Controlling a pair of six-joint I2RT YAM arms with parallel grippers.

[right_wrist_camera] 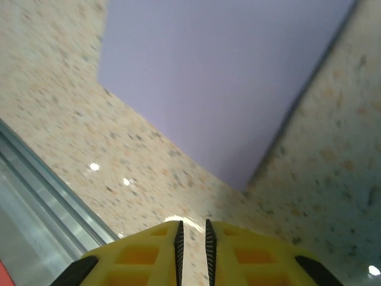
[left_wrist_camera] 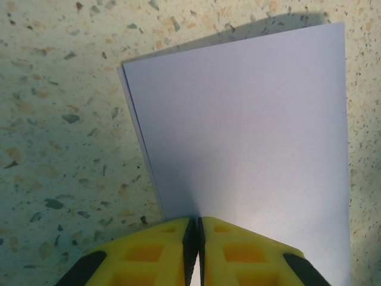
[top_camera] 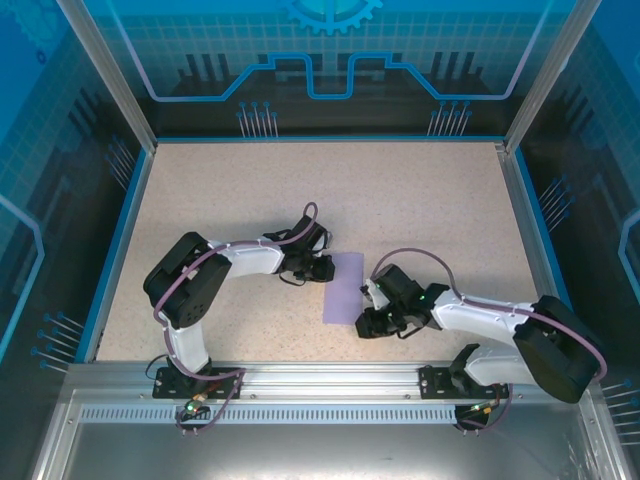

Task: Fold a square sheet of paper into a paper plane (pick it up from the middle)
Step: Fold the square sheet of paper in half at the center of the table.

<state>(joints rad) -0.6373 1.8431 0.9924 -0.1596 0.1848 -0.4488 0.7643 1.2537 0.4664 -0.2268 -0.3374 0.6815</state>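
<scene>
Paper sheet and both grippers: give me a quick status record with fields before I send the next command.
paper: lavender sheet folded in half, two layers visible at one edge, lying on the speckled table between the arms
left gripper: jaws shut at the paper's edge, seemingly pinching it
right gripper: jaws nearly closed with a thin gap, nothing between them, off the paper's corner
plane: not yet formed

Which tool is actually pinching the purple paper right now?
The left tool: its fingers are shut on the paper edge. The right tool sits short of it, over bare table.
</scene>
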